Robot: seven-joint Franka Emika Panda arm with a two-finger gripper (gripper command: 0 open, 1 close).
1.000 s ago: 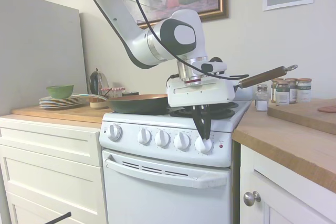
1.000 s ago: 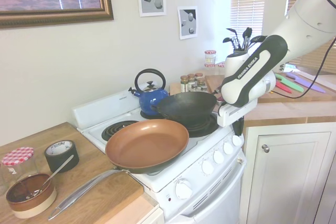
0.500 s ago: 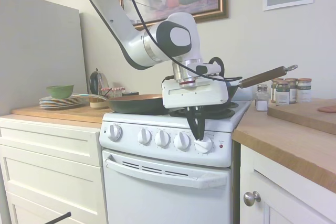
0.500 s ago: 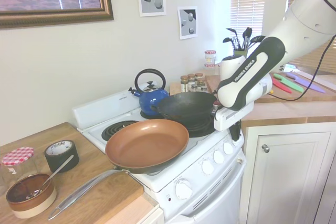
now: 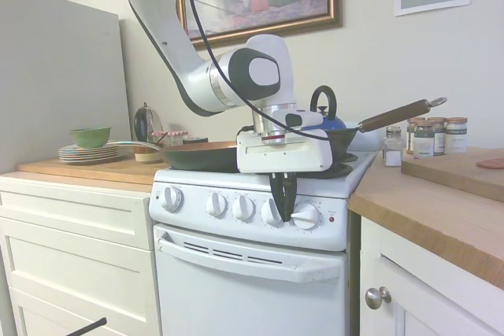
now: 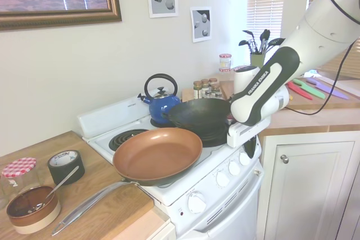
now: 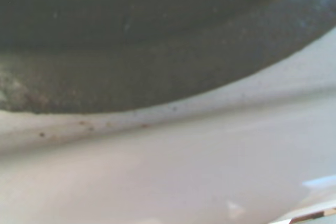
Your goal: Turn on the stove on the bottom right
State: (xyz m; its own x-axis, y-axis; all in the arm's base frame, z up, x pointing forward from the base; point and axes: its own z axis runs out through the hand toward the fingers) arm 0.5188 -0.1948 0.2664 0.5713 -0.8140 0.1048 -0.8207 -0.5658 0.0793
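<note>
White enamel covers the stove, a narrow range set between white cabinets under wooden counters. Its front panel carries five round knobs; the gripper hangs point-down before that row, its dark fingers drawn close together in the gap between the fourth knob and the rightmost knob, beside both and clasping neither. Whether the tips touch a knob cannot be told. A small red indicator light sits right of the last knob. On the burners rest a copper frying pan, a dark wok and a blue kettle. The wrist view gives only a blurred dark curve over white enamel.
</note>
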